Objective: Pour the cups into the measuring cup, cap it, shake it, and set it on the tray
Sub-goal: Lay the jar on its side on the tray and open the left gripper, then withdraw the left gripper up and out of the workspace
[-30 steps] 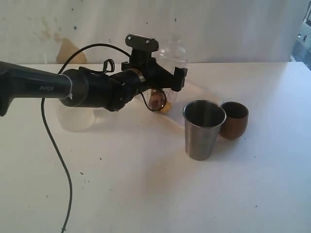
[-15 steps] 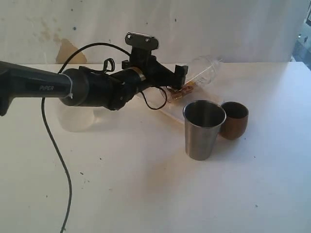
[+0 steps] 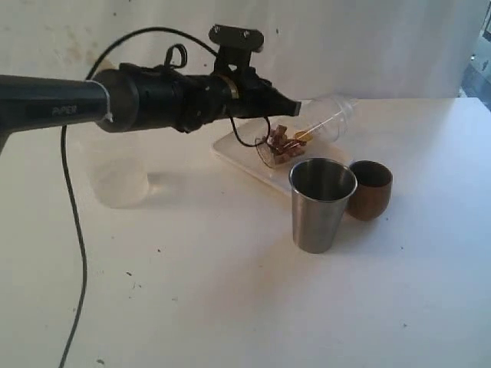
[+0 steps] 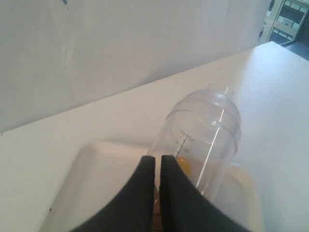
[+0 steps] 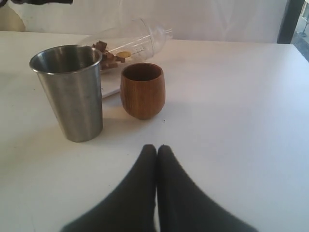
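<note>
The clear measuring cup (image 3: pixel 316 125) lies on its side across the white tray (image 3: pixel 236 151), its domed cap toward the back right and brown and yellow pieces inside. My left gripper (image 3: pixel 296 107) hovers just above the cup's lower end, shut and holding nothing. In the left wrist view the closed gripper (image 4: pixel 158 158) sits over the measuring cup (image 4: pixel 207 128) and tray (image 4: pixel 96 169). The steel tumbler (image 3: pixel 321 203) and the wooden cup (image 3: pixel 370 189) stand upright in front of the tray. My right gripper (image 5: pixel 156 147) is shut and empty, low over the table in front of the wooden cup (image 5: pixel 142 89) and tumbler (image 5: pixel 70 92).
A frosted plastic cup (image 3: pixel 119 180) stands at the left under the left arm. A black cable (image 3: pixel 73 253) hangs from that arm down to the table's front. The wall runs close behind the tray.
The measuring cup left the left gripper and tipped over onto the tray. The left gripper closed and lifted slightly. The right gripper stayed still.
</note>
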